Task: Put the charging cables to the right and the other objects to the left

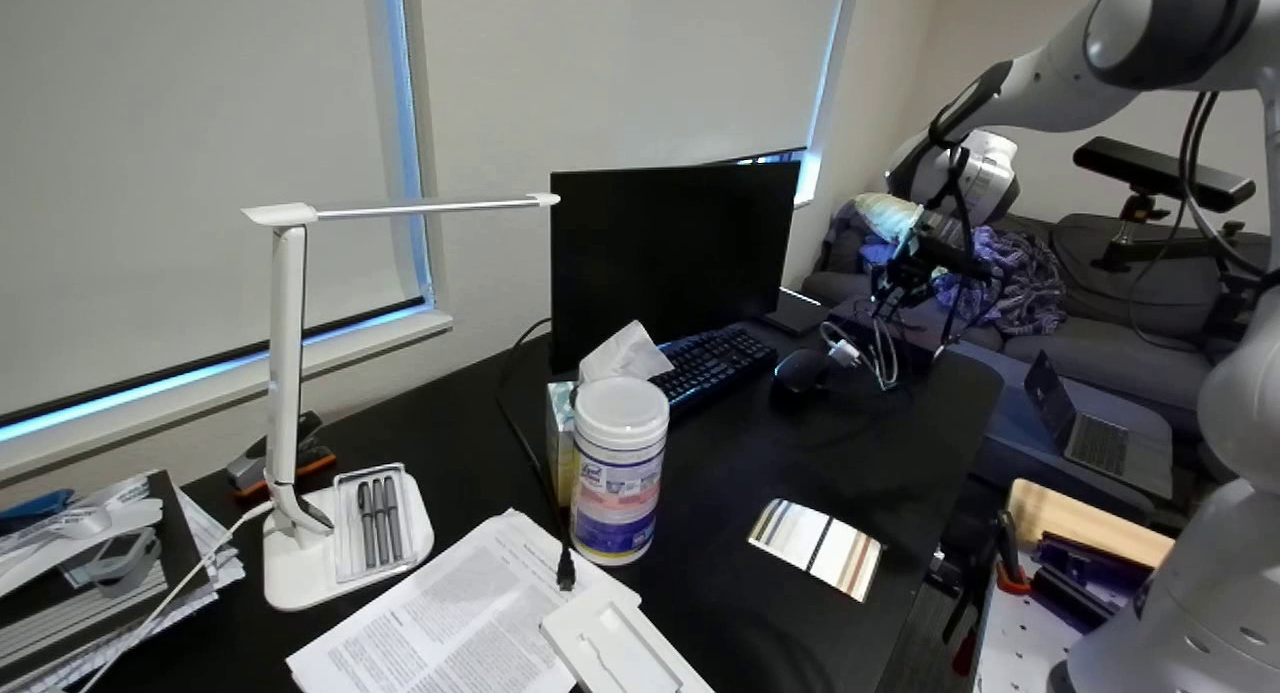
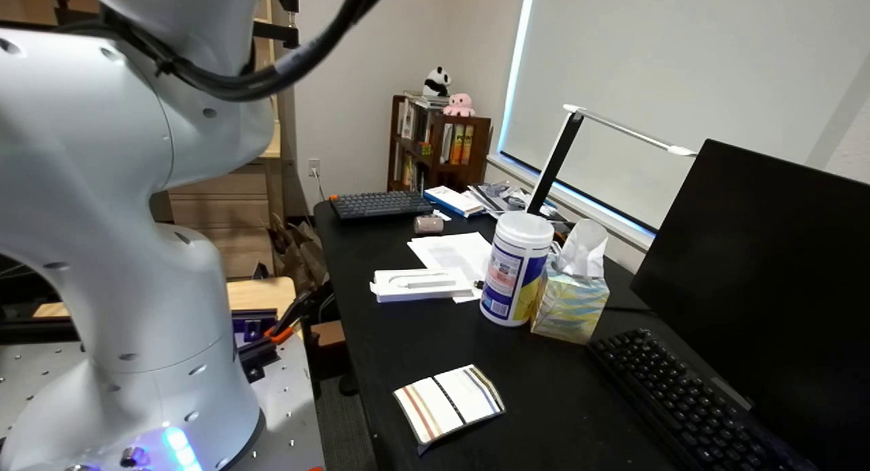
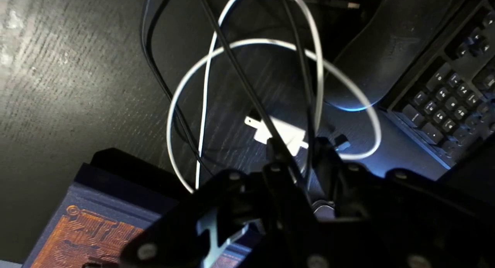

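Note:
A looped white charging cable (image 3: pixel 267 41) hangs from my gripper above the black desk with a white charger plug (image 3: pixel 290 132); in an exterior view the plug (image 1: pixel 843 351) is beside the mouse. A thin black cable (image 3: pixel 162 82) runs left of the loop. My gripper (image 3: pixel 297 152) is over the desk, its fingers partly apart; in an exterior view the gripper (image 1: pixel 890 298) is at the far desk end. Two dark strands (image 3: pixel 241 72) run in between the fingers; whether they touch is unclear. A dark blue box with orange print (image 3: pixel 100 225) is at lower left, partly hidden by the gripper.
The mouse (image 3: pixel 367 55) and keyboard (image 3: pixel 441 101) are close on the right in the wrist view. The monitor (image 1: pixel 680 253), tissue box (image 2: pixel 571 304), wipes tub (image 1: pixel 620 473) and a striped object (image 2: pixel 448 399) stand or lie on the desk. A lamp (image 1: pixel 287 363) and papers are farther along.

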